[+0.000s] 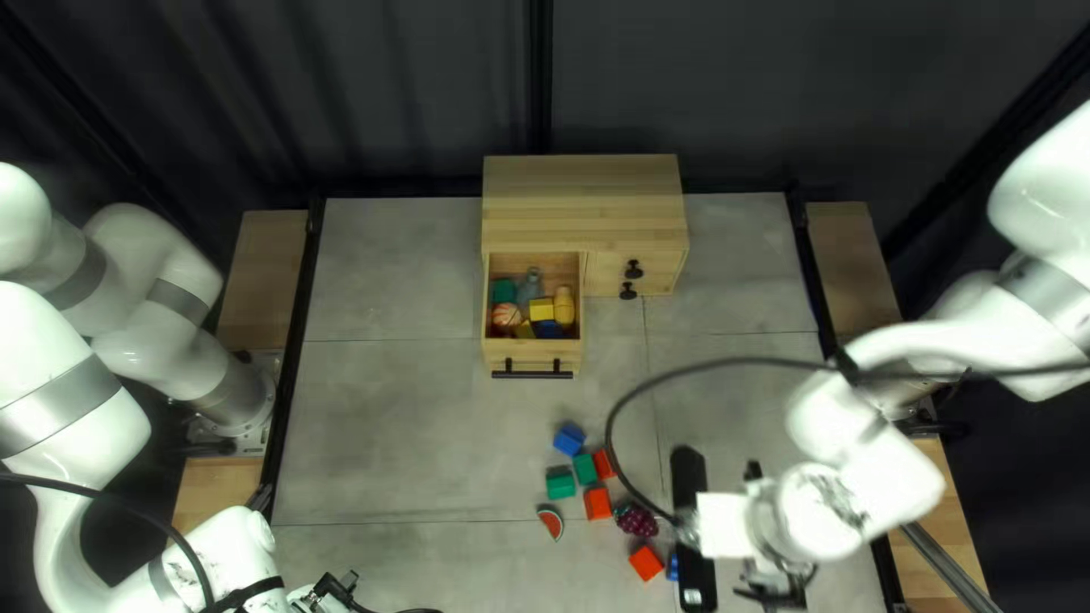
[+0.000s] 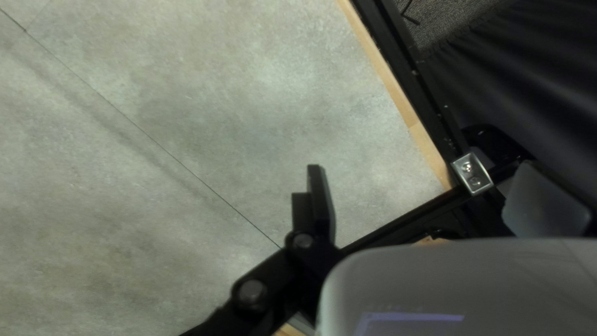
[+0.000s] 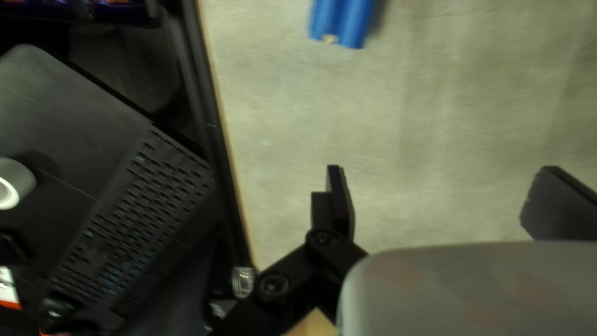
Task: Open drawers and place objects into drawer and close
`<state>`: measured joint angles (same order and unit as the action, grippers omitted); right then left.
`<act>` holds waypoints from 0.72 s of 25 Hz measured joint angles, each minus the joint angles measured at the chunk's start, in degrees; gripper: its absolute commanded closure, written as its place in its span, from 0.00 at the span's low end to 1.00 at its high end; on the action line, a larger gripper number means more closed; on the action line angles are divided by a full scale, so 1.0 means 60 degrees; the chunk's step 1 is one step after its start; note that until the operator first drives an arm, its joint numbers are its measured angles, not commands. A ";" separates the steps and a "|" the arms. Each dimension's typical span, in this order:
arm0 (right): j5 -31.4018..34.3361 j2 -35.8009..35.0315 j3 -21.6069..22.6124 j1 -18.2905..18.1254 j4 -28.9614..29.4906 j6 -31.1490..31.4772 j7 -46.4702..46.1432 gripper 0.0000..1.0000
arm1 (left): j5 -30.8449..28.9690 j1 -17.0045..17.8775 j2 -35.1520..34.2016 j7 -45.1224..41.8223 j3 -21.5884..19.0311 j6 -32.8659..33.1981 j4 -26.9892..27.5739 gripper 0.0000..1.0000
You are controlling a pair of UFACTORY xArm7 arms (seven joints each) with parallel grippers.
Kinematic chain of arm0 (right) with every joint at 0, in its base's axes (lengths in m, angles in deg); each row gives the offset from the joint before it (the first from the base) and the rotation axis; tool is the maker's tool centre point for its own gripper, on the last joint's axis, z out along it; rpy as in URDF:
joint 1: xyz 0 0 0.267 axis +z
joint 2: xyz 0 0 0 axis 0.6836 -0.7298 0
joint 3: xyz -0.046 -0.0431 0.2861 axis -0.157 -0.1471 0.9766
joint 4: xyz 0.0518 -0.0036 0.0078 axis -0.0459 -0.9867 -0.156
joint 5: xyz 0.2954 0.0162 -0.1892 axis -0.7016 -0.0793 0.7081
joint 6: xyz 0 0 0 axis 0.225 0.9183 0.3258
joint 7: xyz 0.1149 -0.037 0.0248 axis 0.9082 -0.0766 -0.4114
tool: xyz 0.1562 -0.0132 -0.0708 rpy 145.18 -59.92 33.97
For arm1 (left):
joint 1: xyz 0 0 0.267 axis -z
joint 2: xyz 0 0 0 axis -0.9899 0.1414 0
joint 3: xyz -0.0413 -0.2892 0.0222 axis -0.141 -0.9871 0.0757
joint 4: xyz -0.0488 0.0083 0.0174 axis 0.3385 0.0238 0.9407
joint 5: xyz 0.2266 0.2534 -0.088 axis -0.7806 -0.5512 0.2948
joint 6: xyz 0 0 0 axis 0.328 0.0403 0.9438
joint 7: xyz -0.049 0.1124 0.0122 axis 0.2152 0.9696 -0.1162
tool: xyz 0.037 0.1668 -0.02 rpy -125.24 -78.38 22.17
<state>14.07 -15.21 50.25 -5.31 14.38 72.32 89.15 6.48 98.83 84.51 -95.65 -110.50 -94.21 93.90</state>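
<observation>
A wooden cabinet (image 1: 584, 204) stands at the far edge, its left drawer (image 1: 534, 350) pulled out and holding several toys, including a green block (image 1: 503, 292) and a yellow block (image 1: 542, 309). Loose toys lie nearer: blue block (image 1: 569, 439), green block (image 1: 560, 485), red block (image 1: 597, 504), watermelon piece (image 1: 551, 522), grapes (image 1: 636, 520). My left gripper (image 1: 338, 587) is low at the near left; my right gripper (image 1: 781, 586) is right of the toys, its fingertips hidden. Both the left gripper (image 2: 432, 202) and right gripper (image 3: 446, 202) are open and empty. A blue object (image 3: 341, 22) lies ahead of the right one.
Two small closed compartments with black knobs (image 1: 632, 270) are right of the drawer. A cable (image 1: 727, 364) loops over the table from my right arm. Beyond the table edge, the right wrist view shows a keyboard (image 3: 134, 218) and a pale roll (image 3: 13, 183).
</observation>
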 measured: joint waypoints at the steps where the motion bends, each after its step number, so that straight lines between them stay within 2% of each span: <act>1: 0.0077 -0.0107 0.0000 0.0024 -0.0016 -0.0166 0.0207 0.00 | 0.0000 0.0000 0.0000 0.0000 0.0000 0.0000 0.0000 0.00; 6: 0.0319 -0.0687 -0.0177 -0.0069 -0.0077 -0.0868 0.0607 0.00 | 0.0000 0.0000 0.0000 0.0000 0.0000 0.0000 0.0000 0.00; 18: 0.0203 -0.1923 -0.0375 -0.0431 0.0488 -0.1519 0.0081 0.00 | 0.0000 0.0000 0.0000 0.0000 0.0000 0.0000 0.0000 0.00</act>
<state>15.28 -26.75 48.00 -7.90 17.31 63.21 89.64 6.48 98.83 84.51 -95.65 -110.50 -94.21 93.90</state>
